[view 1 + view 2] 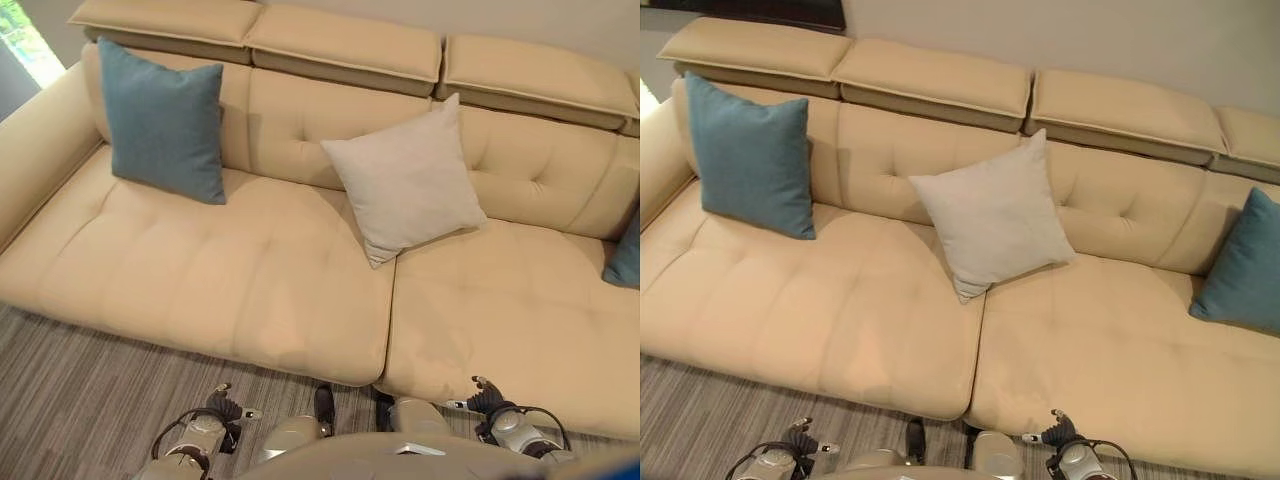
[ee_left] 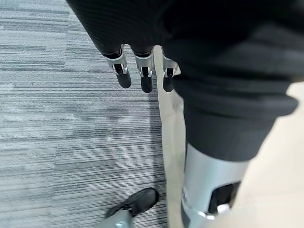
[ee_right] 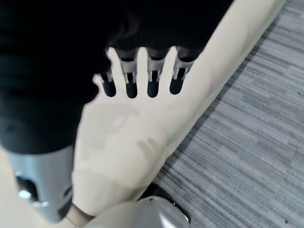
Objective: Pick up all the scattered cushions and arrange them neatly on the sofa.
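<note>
Since three cushions already rest on the sofa (image 1: pixel 870 300) and the strip of grey carpet (image 1: pixel 70 400) in front of it holds none that can be seen, the task looks to be at or near its last step, a check of the arrangement more than a pick-up. The sofa is a long beige one with a tufted seat and raised headrests. On its left end a blue cushion (image 1: pixel 748 152) stands upright against the backrest; near the middle a white cushion (image 1: pixel 992 215) leans back on one corner, tilted like a diamond, just over the seam between the two seat pads; at the far right another blue cushion (image 1: pixel 1243 268) leans against the backrest. The left robot hand (image 2: pixel 142 71) hangs above the carpet, fingers straight and apart, holding nothing; the right robot hand (image 3: pixel 140 78) hangs over the sofa's front edge, fingers likewise spread and empty. The next move probably calls for squaring the white cushion upright, or a look around for any cushion lying out of sight.
</note>
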